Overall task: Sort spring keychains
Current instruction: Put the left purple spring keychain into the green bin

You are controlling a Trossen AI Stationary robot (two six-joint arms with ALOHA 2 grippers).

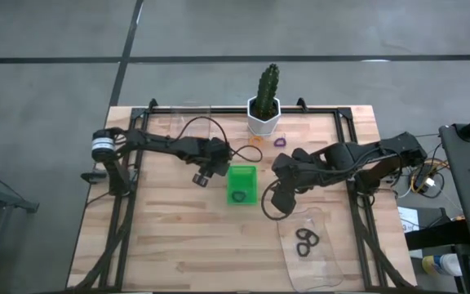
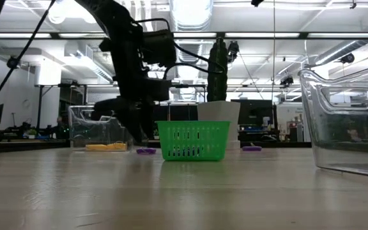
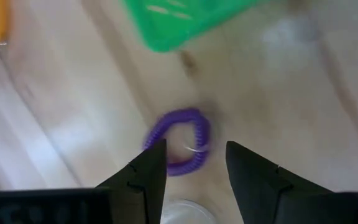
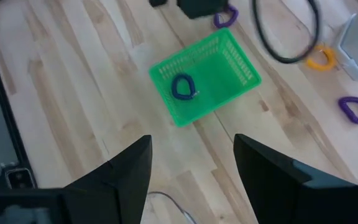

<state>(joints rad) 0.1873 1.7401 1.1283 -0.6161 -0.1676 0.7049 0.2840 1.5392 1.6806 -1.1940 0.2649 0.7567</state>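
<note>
Pale butcher-block tabletop (image 1: 178,237) on a dark frame, grey floor around it. At far left a clear plastic tray (image 2: 98,131) holds orange coiled-cord keychains (image 2: 106,147). Left gripper (image 1: 205,173) hangs low just left of the small green mesh tray (image 1: 241,184), fingers apart, with a purple coiled-cord keychain loop (image 3: 179,142) lying flat on the wood directly beyond its tips (image 3: 151,163) — not yet held.

Judgement: step in hand is picking this loop. Best to descend straight, one finger inside the ring and one outside, then close on the cord; the green tray wall is near, so keep the approach clear of it.

Inside the green tray lies one dark purple loop (image 4: 182,87). Behind it stands a cactus in a white pot (image 1: 265,102), with an orange loop (image 1: 255,140) and a purple loop (image 1: 280,141) near its base. Right gripper (image 1: 277,196) waits right of the tray, fingers apart, empty. Farther right, a second clear tray (image 1: 321,253) holds black loops (image 1: 305,241).
</note>
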